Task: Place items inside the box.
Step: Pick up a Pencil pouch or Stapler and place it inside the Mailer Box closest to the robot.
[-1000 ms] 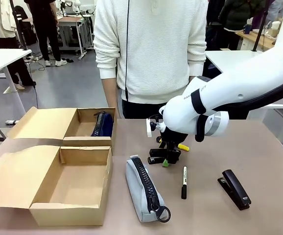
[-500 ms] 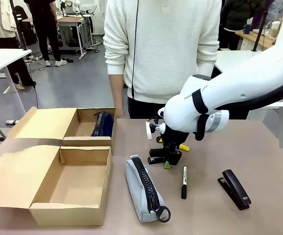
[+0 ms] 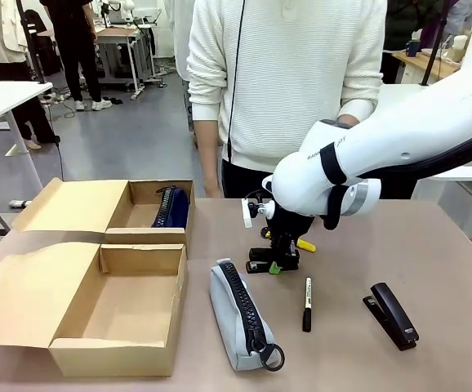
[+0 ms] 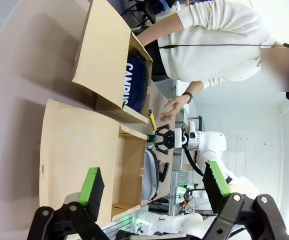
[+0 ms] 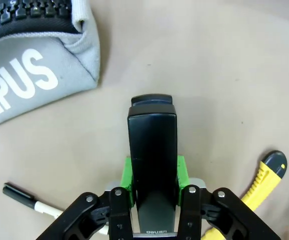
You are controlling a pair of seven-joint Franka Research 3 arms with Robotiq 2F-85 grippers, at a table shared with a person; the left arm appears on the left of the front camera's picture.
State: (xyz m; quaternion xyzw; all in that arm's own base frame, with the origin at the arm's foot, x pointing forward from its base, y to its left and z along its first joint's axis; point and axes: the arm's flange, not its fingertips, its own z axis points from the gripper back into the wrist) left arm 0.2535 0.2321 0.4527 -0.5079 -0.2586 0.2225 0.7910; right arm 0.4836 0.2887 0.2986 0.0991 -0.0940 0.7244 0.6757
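Nearest lies the grey zip pouch (image 3: 238, 314) (white letters "MPUS" readable), with a marker pen (image 3: 307, 303) and a second stapler (image 3: 392, 315) to its right. Just beyond, the right gripper (image 5: 153, 181) pinches a glossy black stapler (image 5: 152, 142), with the yellow utility knife (image 5: 265, 177) beside it. Farther off, the navy pouch (image 3: 171, 207), lettered "CAMPUS", sits in the farther of the two open boxes. The left gripper (image 4: 154, 182) is spread wide.

We record the right arm (image 3: 407, 131), at the right of the frame: white rounded shell, black band (image 3: 327, 167), grey metal ring (image 3: 358, 201), dark lettering. The right gripper (image 5: 154, 175) is black, with green pads (image 5: 127, 175) and silver pivot screws. The left gripper (image 4: 154, 182), along the bottom edge, matches it. The person (image 3: 301, 82) wears a white ribbed sweater crossed by a thin black cord (image 3: 238, 73).
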